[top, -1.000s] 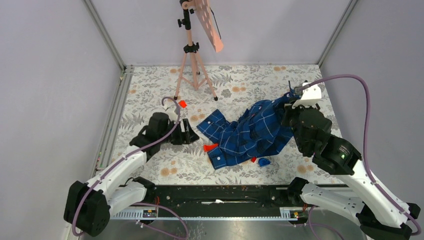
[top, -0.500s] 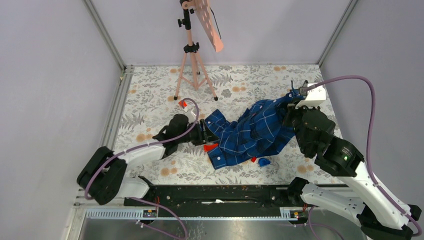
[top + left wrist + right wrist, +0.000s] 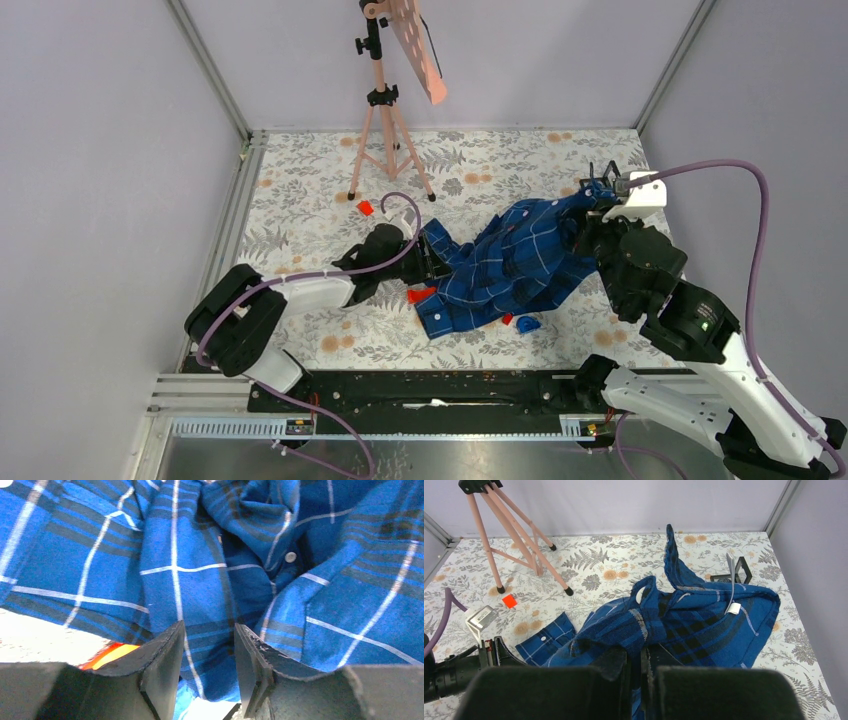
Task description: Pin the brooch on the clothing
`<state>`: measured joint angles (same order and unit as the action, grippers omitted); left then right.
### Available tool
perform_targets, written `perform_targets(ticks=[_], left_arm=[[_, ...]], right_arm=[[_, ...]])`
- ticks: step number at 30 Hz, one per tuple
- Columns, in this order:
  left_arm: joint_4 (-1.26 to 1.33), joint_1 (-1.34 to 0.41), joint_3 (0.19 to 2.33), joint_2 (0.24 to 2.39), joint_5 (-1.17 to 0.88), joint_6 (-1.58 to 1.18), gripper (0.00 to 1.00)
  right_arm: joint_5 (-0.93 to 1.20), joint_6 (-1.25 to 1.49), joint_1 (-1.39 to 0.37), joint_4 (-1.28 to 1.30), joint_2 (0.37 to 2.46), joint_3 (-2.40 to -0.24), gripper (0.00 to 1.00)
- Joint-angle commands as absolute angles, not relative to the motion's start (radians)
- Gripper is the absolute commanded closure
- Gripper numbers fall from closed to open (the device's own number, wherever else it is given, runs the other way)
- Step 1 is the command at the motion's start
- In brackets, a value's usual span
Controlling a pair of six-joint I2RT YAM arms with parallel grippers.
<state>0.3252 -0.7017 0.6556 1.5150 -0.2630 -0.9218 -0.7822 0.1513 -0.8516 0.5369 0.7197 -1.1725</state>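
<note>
The dark-blue plaid shirt (image 3: 505,265) lies crumpled on the floral table mat. My right gripper (image 3: 590,222) is shut on a fold of the shirt (image 3: 704,615) and holds its right end up; the white neck label (image 3: 731,608) hangs there. My left gripper (image 3: 436,262) is open at the shirt's left edge, and its jaws (image 3: 207,672) straddle plaid fabric (image 3: 200,580) with a white button (image 3: 290,557). A red piece (image 3: 421,294) lies under the shirt's left edge and shows orange-red in the left wrist view (image 3: 107,655). A small blue object (image 3: 527,323) lies at the front hem. I cannot tell which is the brooch.
A pink tripod (image 3: 385,110) stands at the back left. A small red square (image 3: 365,208) lies near its feet. A small black frame (image 3: 735,572) stands behind the shirt at the right. Grey walls enclose the mat on three sides.
My left arm has stretched to the right, and its gripper has moved from clear of the shirt onto the shirt's left edge. My right gripper has drifted a little right with the shirt's end.
</note>
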Motion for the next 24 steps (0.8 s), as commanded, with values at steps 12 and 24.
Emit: perform_targets(ticks=[12, 24], left_arm=[[0.29, -0.702, 0.705, 1.551, -0.136, -0.877, 0.52], [0.395, -0.711, 0.721, 1.634, -0.241, -0.93, 0.53]], right_arm=[[-0.788, 0.159, -0.848, 0.506, 0.705, -1.166, 1.0], [-0.788, 0.158, -0.848, 0.509, 0.708, -1.167, 1.0]])
